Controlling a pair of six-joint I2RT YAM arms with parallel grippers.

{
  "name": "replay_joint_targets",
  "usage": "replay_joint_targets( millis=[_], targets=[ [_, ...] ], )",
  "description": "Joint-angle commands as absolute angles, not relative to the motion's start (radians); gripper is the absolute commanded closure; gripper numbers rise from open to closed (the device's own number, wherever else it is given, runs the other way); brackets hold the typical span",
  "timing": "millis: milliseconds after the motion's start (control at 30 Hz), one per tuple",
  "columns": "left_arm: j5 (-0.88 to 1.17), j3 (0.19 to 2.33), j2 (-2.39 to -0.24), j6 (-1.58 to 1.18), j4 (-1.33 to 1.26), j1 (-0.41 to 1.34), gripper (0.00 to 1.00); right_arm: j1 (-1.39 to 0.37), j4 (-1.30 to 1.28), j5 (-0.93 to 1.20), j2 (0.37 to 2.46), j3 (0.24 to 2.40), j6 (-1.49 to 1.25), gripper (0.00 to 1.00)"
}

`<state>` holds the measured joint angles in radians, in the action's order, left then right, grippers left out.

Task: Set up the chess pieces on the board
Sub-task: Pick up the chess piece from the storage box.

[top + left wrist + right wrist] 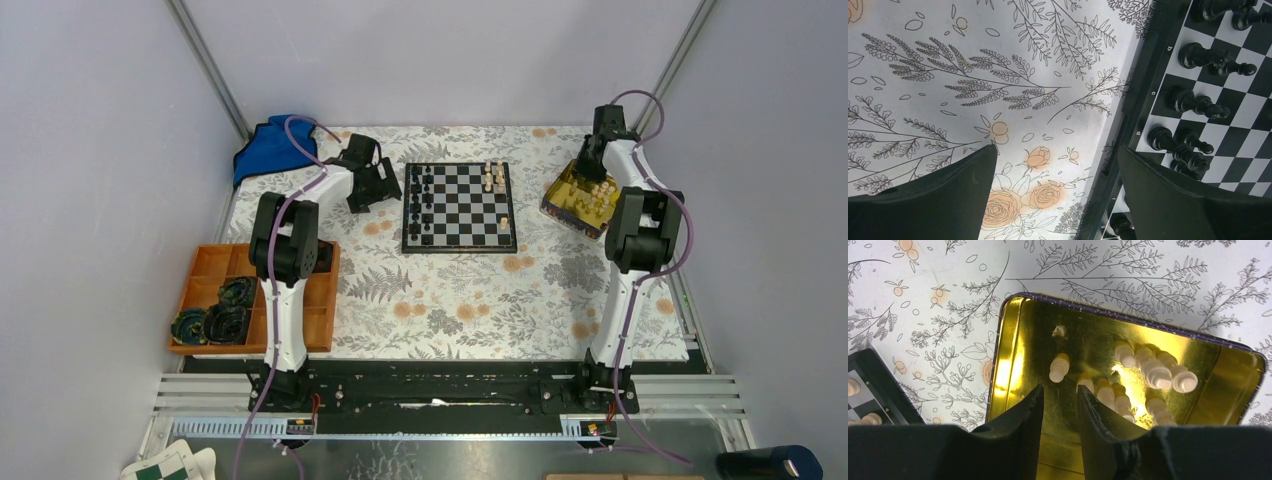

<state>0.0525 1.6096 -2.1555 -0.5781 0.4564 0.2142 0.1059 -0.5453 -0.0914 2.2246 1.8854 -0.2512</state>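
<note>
The black-and-white board point(460, 232) lies at the table's middle back. Black pieces point(425, 205) stand along its left columns, and a few pale pieces point(494, 177) stand at its far right. My left gripper point(377, 186) hovers over the cloth beside the board's left border point(1143, 95). It is wide open and empty point(1058, 150), with black pieces point(1198, 55) just to its right. My right gripper point(592, 158) is over the gold tin point(1033, 335). It is narrowly open and empty point(1060, 388), with a pale piece point(1059, 367) just beyond the tips. Several more pale pieces point(1153, 370) lie in the tin.
An orange wooden tray point(215, 262) holding dark round things point(225, 320) sits at the left. A blue cloth point(268, 148) lies at the back left. A green-and-white checkered folded thing point(165, 465) lies below the rail. The board's corner point(868, 385) shows left of the tin.
</note>
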Motion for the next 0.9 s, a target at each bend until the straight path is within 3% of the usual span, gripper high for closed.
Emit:
replay_joint_targets(
  millis=[0,400,867],
  targets=[
    [0.044,1.607,-2.178,-0.575,0.45,0.203,0.01,0.11,-0.546,-0.069,2.259,1.954,-0.253,0.63],
    [0.051,1.611,-2.196,-0.575,0.451,0.183,0.01,0.11,-0.574,-0.051,2.337,2.048,-0.255,0.63],
    [0.061,1.624,-2.216,-0.578,0.452,0.173,0.01,0.109,-0.572,-0.037,2.335,1.996,-0.253,0.64]
  ],
)
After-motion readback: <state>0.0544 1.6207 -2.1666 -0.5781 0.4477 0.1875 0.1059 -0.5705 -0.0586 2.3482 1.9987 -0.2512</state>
